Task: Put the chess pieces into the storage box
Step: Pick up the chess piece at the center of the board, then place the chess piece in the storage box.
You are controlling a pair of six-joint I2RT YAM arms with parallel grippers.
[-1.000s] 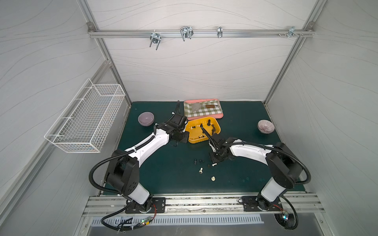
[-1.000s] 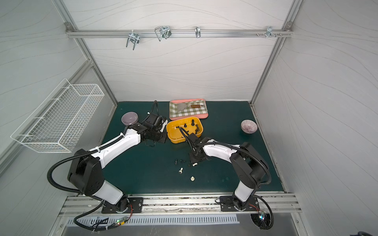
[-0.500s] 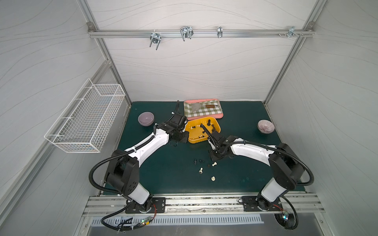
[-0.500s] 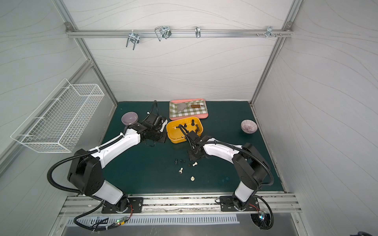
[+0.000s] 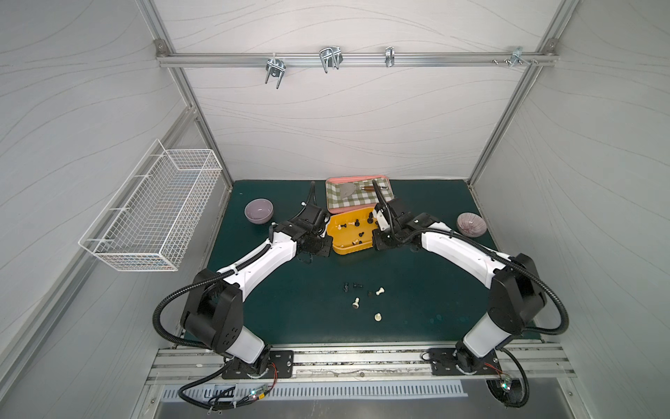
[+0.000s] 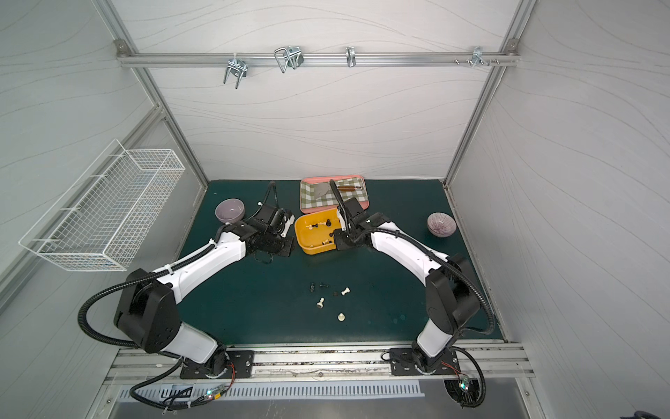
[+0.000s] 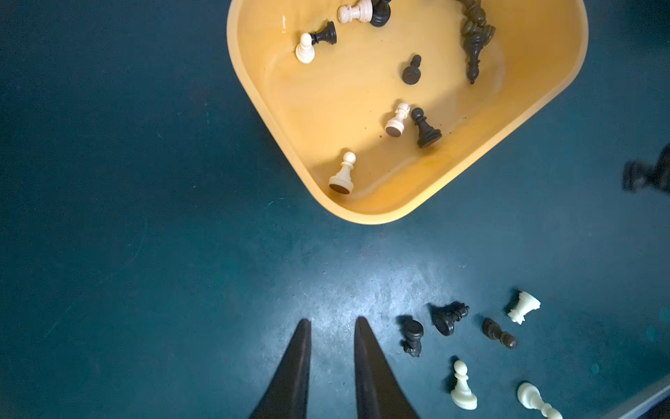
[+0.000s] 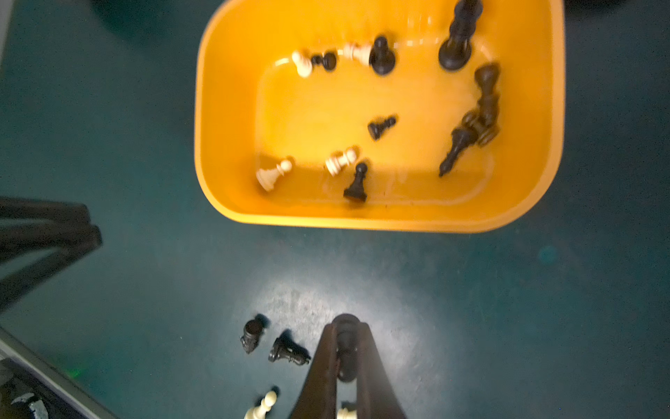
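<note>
The yellow-orange storage box [image 5: 348, 249] [image 6: 314, 249] sits mid-table with several black and cream chess pieces lying in it [image 7: 423, 127] [image 8: 380, 56]. My right gripper [image 5: 377, 232] [image 8: 346, 328] hangs at the box's right side, raised off the mat, shut on a black chess piece [image 8: 346, 344]. At the box's left side my left gripper [image 5: 323, 232] [image 7: 333, 323] is slightly open and holds nothing. Several loose pieces lie on the mat nearer the front: black ones [image 5: 347, 287] [image 7: 449, 317] and cream ones [image 5: 379, 290] [image 7: 462, 386].
A pink tray [image 5: 357, 179] with a green checked cloth and a spatula touches the box's far side. A purple bowl [image 5: 258, 210] stands at the back left and a striped bowl [image 5: 471, 225] at the right. A white wire basket [image 5: 156, 210] hangs on the left wall.
My right gripper has lifted from the loose pieces and moved back to the box's right side with a black piece in it. The left arm has moved slightly away from the box.
</note>
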